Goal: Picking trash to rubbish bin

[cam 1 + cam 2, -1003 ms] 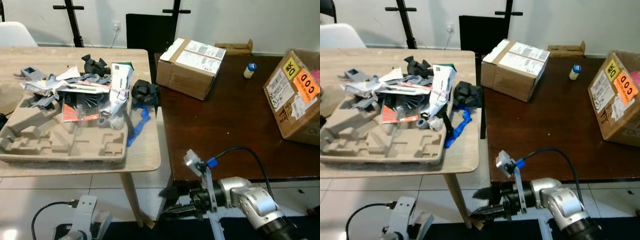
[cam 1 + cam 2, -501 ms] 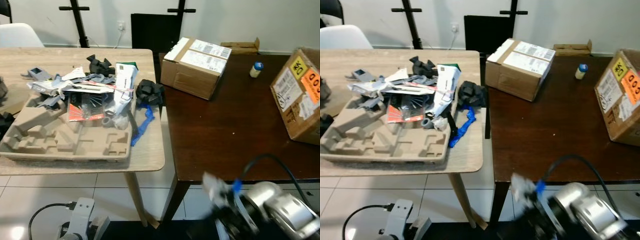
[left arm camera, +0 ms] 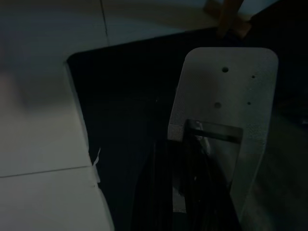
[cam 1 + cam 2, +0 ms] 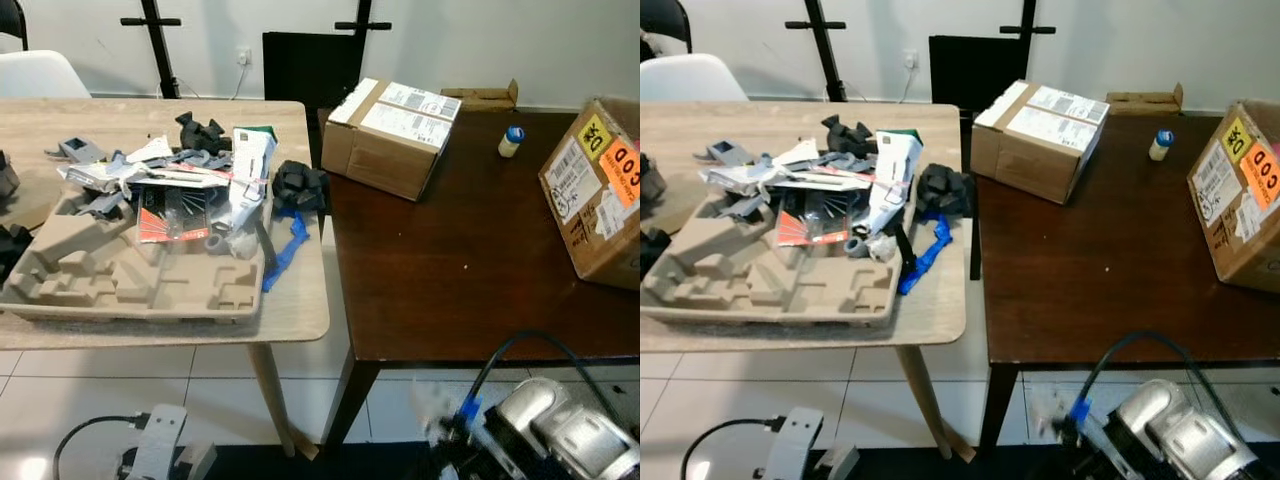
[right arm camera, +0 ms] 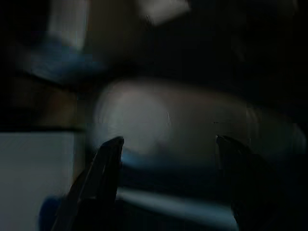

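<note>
Trash is heaped on a light wooden table at the left: a white carton, papers and grey plastic bits piled over a moulded pulp tray. A black foam lump and a blue strip lie beside the tray, near the table's right edge. My right arm is low at the bottom right, blurred, under the dark table's front edge. In the dark right wrist view my right gripper is open and holds nothing. My left arm hangs at the bottom left.
A dark brown table adjoins on the right, carrying a taped cardboard box, a small blue-capped bottle and a labelled box at the right edge. A white chair and black stands line the wall. White tiled floor lies below.
My right arm has dropped and swung right, from beside the wooden table's leg to the bottom right corner. The camera has shifted slightly. The trash has not moved.
</note>
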You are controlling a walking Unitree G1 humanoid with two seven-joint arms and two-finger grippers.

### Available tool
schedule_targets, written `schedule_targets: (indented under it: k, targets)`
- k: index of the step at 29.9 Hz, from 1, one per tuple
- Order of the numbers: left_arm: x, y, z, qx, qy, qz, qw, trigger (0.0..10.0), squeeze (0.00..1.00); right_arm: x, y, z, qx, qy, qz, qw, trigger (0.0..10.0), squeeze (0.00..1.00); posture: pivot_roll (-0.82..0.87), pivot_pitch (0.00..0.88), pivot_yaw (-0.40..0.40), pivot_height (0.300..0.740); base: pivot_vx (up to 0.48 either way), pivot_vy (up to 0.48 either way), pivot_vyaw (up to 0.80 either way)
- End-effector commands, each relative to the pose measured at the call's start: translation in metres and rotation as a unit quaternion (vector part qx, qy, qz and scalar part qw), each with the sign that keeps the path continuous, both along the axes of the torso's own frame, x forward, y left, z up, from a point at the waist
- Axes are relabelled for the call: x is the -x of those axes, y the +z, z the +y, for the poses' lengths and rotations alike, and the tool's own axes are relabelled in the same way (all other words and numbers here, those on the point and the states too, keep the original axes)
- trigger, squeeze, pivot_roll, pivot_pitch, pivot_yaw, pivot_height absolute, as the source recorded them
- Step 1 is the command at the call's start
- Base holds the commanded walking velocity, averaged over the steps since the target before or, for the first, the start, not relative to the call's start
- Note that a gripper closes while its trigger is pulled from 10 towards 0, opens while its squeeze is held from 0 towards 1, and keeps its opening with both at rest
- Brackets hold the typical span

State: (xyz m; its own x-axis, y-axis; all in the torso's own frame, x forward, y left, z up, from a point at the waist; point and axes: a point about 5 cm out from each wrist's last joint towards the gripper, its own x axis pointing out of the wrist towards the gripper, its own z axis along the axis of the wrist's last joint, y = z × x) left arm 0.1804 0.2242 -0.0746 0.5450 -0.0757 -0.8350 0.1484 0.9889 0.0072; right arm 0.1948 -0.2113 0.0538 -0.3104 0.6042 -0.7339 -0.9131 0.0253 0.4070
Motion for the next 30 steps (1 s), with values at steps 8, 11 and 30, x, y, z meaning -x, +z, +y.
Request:
schedule_targets:
  k: [8, 11, 30]
  targets:
    - [0.010, -0.006, 0.004, -0.016, 0.005, 0.018, 1.000, 0.0, 0.00, 0.011, -0.065, -0.021, 0.150, -0.094, -0.028, 0.984, 10.0, 0.00, -0.02, 0.112, 0.016, 0.740, 0.000, 0.000, 0.00]
    - [0.010, -0.006, 0.004, -0.018, 0.005, 0.019, 1.000, 0.0, 0.00, 0.010, -0.069, -0.022, 0.159, -0.104, -0.041, 0.981, 10.0, 0.00, -0.02, 0.112, 0.016, 0.740, 0.000, 0.000, 0.00]
    - [0.016, -0.012, -0.001, -0.040, 0.050, 0.034, 0.997, 0.0, 0.00, 0.037, -0.138, -0.019, 0.295, -0.373, -0.161, 0.865, 10.0, 0.00, -0.02, 0.099, 0.018, 0.740, 0.000, 0.000, 0.00]
